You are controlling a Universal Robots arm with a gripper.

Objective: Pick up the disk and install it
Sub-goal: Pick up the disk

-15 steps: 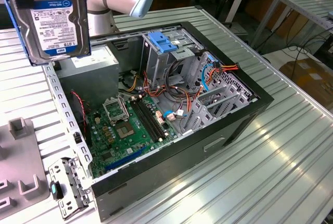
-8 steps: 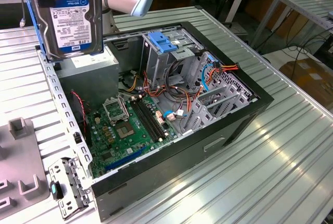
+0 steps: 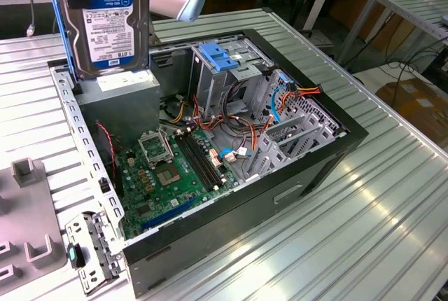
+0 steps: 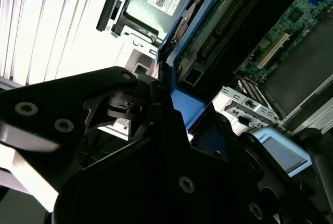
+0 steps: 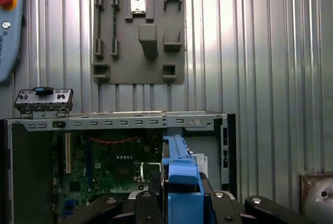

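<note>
Black claw [image 5: 179,203] clamped on disk [image 3: 105,24] by blue frame edges. Disk upright, aloft over power supply [image 3: 119,94] end of open computer case [image 3: 350,133]. Carry wants firm squeeze, disk plumb, edges clear of case wall, cables [image 3: 206,119].

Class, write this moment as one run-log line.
pincer: shut on disk | disk: held upright over open computer case | installed: not yet

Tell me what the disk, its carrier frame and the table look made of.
The disk looks like metal: dull grey casing, white paper-like label. Its carrier frame is probably plastic: smooth, uniform blue. The table seems aluminium or steel: ribbed, shiny, catching glare.
</note>
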